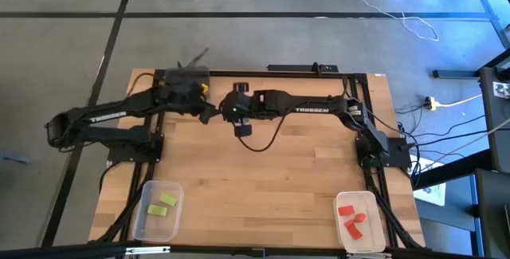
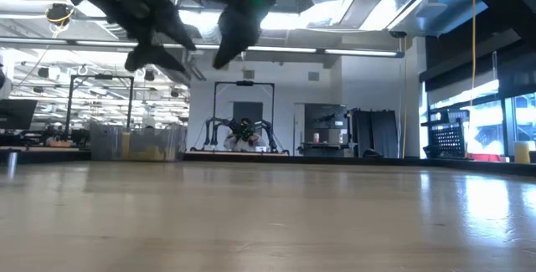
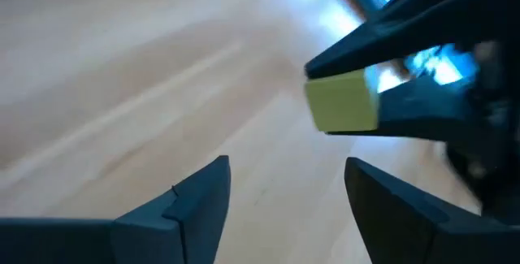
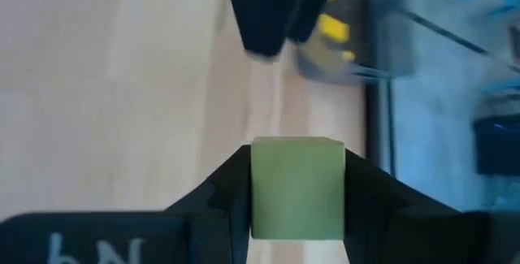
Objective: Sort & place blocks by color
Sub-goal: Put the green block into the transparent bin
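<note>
Right gripper [image 4: 296, 207] fingers pinch a green block [image 4: 296, 187] beside the part-open, empty left gripper [image 3: 284, 191]; ease across squarely.

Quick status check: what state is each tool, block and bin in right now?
Right tool: shut on light green block, above the table.
Left tool: open, empty, facing that block.
Left bin: holds two green blocks.
Right bin: holds three red blocks.
</note>
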